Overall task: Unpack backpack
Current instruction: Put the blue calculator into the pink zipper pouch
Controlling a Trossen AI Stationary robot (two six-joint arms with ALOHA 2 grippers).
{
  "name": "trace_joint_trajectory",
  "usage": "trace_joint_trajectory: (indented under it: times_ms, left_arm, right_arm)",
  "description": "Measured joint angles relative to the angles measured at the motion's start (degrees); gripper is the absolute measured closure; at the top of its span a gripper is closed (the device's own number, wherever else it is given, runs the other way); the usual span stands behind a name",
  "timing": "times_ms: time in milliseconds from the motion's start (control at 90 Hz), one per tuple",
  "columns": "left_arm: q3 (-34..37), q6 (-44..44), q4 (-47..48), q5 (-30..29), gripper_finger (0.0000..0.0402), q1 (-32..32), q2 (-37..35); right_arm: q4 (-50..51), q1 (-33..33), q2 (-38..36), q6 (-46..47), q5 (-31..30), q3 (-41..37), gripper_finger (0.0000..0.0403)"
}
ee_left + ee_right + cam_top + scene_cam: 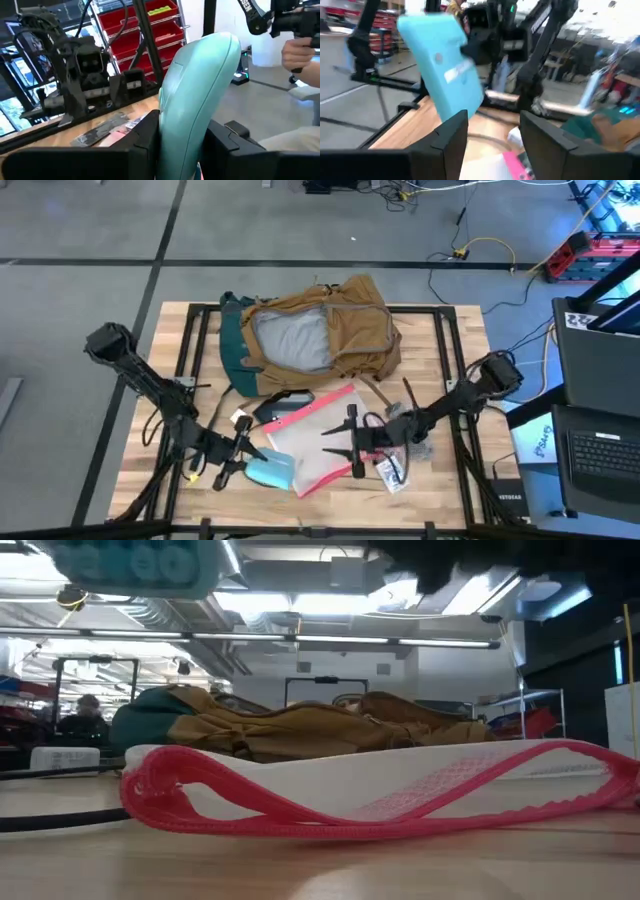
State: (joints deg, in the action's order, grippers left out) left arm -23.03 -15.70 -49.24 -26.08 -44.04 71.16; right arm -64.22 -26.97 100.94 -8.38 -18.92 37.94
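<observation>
Nearest me, left gripper [240, 463] has jaws clamped on a teal case [270, 469], in front of the backpack [310, 330]; I'd lower it gently onto the desk [150, 430]. Right gripper [352, 442] jaws stand apart.

Bright, even overhead light; soft shadows on the table [440, 330]. Low view: ceiling lights [300, 605] glare, foreground blurred. Right wrist view motion-blurred; left wrist view sharper, background soft.
</observation>
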Motion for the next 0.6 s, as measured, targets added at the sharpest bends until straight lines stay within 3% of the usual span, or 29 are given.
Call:
trace_joint_trajectory:
  times_ms: [78,178,600]
  left_arm:
    - [0.0,0.0,-1.8,2.4,0.032,2.0,0.0]
    - [0.0,0.3,-4.8,5.3,0.032,4.7,0.0]
    - [0.0,6.1,-6.1,6.8,0.032,13.8,0.0]
  right_arm:
    - [-0.4,1.9,1.0,1.2,3.8,0.0,0.0237]
    - [-0.6,2.8,2.9,0.8,4.1,1.4,0.0237]
    - [1.3,3.9,7.5,-3.3,-2.3,6.8,0.0237]
